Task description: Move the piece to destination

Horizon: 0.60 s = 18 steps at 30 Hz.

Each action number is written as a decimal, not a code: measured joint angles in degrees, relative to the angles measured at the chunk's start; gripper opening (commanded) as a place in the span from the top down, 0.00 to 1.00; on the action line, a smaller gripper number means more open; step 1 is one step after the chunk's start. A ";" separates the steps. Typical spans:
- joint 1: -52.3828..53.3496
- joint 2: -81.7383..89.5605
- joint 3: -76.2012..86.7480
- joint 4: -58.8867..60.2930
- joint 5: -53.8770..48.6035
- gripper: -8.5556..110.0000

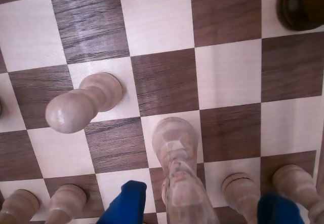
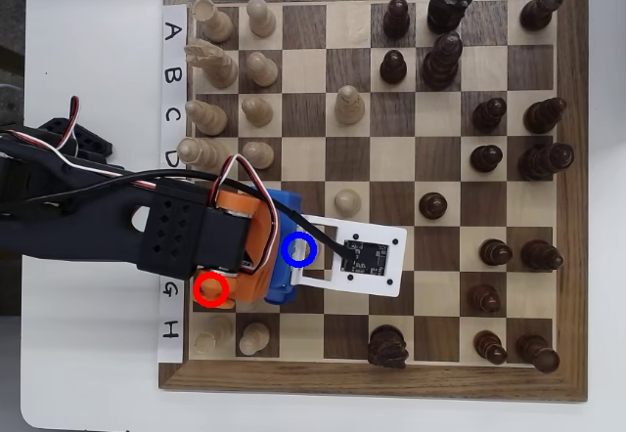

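Note:
In the wrist view the piece point(image 1: 177, 168), a pale cream knight with a carved head, stands with its base on a light square point(image 1: 192, 118). By the neighbouring pieces, that square matches the one under the blue ring point(image 2: 312, 249) in the overhead view, the destination. My gripper point(image 1: 202, 209) is open. Its blue fingertips point(image 1: 126, 206) flank the knight, with board showing in the gap on each side. From overhead, the arm and the camera mount point(image 2: 357, 256) hide both the knight and the ringed square.
A cream pawn point(image 1: 76, 107) stands one square diagonally up-left of the knight. More cream pawns point(image 1: 238, 188) line the bottom edge beside the fingers. A dark piece point(image 1: 301, 3) sits top right. A red ring point(image 2: 225, 288) marks a square under the arm.

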 measured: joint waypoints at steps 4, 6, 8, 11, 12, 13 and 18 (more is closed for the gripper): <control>0.00 0.00 0.00 0.00 -0.79 0.65; 0.00 0.00 0.00 0.18 -1.32 0.65; 0.00 0.00 0.00 0.88 -1.93 0.65; 0.00 0.00 -0.88 2.11 -2.90 0.65; 0.00 0.00 -1.41 2.55 -3.16 0.65; 0.00 0.00 -1.85 3.16 -3.43 0.65; 0.00 0.00 -4.75 6.06 -4.83 0.65</control>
